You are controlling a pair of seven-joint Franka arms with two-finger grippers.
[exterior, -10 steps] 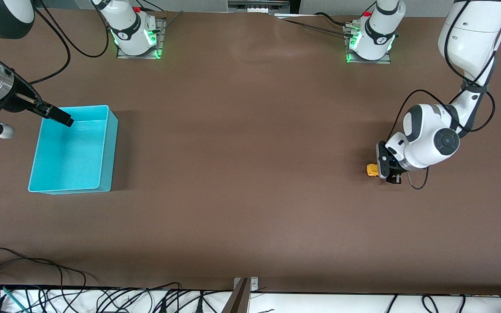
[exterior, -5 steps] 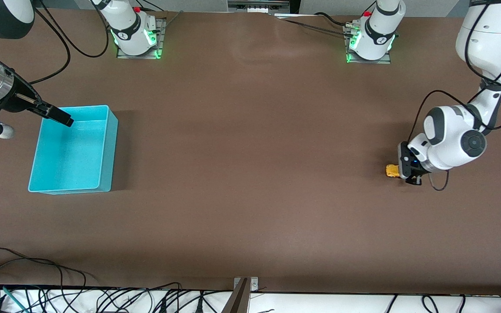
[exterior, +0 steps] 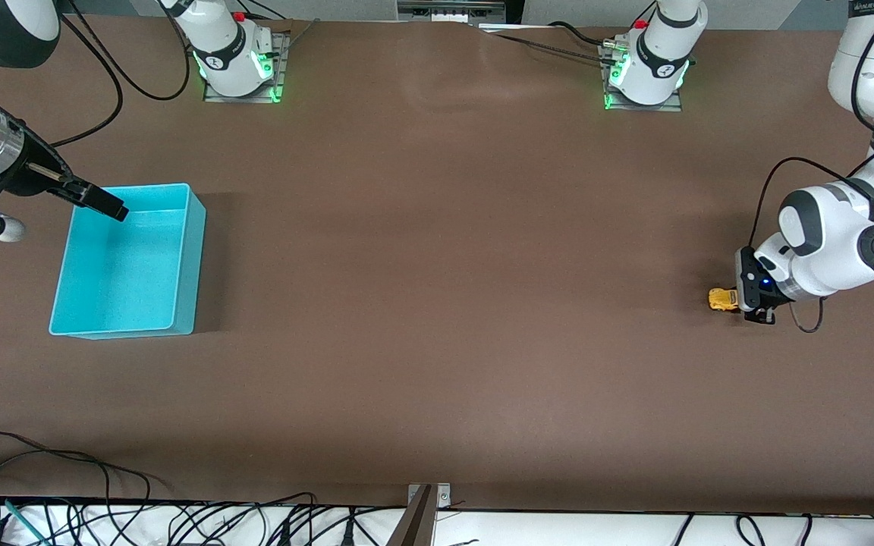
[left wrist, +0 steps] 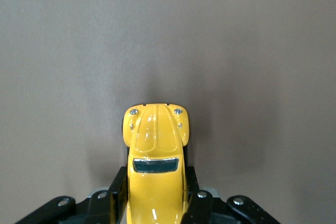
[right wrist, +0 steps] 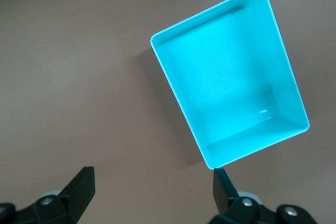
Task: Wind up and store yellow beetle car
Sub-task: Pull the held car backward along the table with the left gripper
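Note:
The yellow beetle car [exterior: 722, 299] sits on the brown table at the left arm's end, its rounded body and dark window at the bottom centre of the left wrist view [left wrist: 156, 166]. My left gripper [exterior: 740, 301] is shut on the yellow beetle car, a black finger [left wrist: 116, 195] pressed on each flank, low at the table. The turquoise bin [exterior: 127, 262] stands open and empty at the right arm's end; it also shows in the right wrist view [right wrist: 231, 98]. My right gripper [exterior: 99, 201] is open and empty, waiting over the bin's edge toward the robots' bases.
Two arm bases with green lights [exterior: 238, 57] stand along the table edge by the robots. Loose black cables [exterior: 179, 523] lie along the edge nearest the front camera. Bare brown table lies between the car and the bin.
My left gripper has dragged the yellow beetle car along the table toward the left arm's end, away from the bin. The right arm has not moved.

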